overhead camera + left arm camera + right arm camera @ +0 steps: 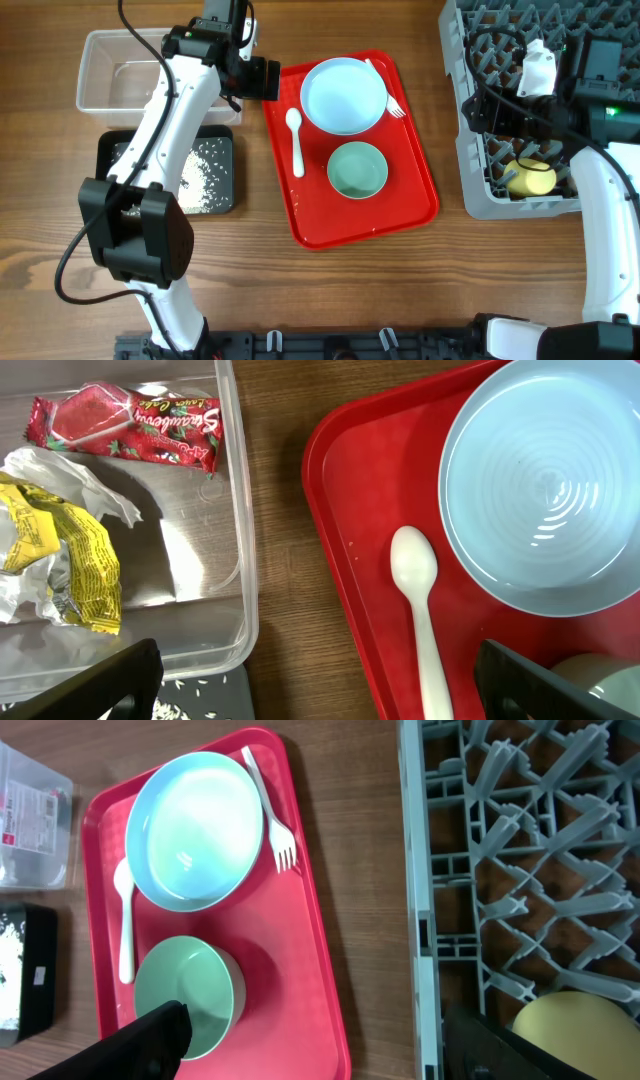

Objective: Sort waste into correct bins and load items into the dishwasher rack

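Observation:
The clear bin (112, 68) holds the red wrapper (130, 422), yellow wrapper (75, 550) and white napkin (55, 472). The black bin (222, 175) holds rice grains (200, 170). On the red tray (400, 200) are a pale blue bowl (343, 95), a green bowl (357, 170), a white spoon (295, 140) and a fork (387, 92). The grey rack (480, 195) holds a yellow cup (530, 178). My left gripper (320, 685) is open and empty, between clear bin and tray. My right gripper (330, 1045) is open and empty, over the gap between tray and rack.
In the overhead view the left gripper (262, 78) is at the tray's top left corner and the right gripper (472, 105) at the rack's left wall. Bare wooden table (330, 300) lies in front of the tray.

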Tool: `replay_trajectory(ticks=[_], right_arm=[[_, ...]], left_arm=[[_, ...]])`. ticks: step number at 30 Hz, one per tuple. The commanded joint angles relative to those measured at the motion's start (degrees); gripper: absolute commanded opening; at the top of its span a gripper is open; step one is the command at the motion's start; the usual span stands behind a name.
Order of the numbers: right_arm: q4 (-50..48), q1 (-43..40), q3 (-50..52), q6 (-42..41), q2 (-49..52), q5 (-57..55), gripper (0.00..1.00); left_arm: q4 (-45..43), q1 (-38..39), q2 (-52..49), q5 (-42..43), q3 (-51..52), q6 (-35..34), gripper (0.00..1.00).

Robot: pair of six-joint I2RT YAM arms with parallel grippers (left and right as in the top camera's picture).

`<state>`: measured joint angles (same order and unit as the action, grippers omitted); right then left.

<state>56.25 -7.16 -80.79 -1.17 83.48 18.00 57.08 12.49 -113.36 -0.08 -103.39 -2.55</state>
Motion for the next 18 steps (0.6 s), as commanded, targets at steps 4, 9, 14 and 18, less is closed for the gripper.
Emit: replay_trajectory(ticks=[4, 9, 14, 18], right_arm=[[-1.81, 1.53, 0.52, 1.16, 0.68, 1.40, 0.86], [-2.32, 1.97, 0.52, 1.22, 0.70, 1.40, 0.85], [-3.34, 2.69, 0.52, 1.20, 0.68, 1.40, 0.86], [-4.26, 3.15, 0.52, 1.20, 0.68, 1.40, 0.86]], left_arm=[[0.13, 0.15, 0.85, 0.68, 0.31, -0.70, 1.00], [0.13, 0.15, 0.85, 0.68, 0.31, -0.70, 1.00], [-0.26, 0.15, 0.85, 0.68, 0.31, -0.68, 1.00], [-0.46, 0.15, 0.85, 0.68, 0.31, -0.68, 1.00]])
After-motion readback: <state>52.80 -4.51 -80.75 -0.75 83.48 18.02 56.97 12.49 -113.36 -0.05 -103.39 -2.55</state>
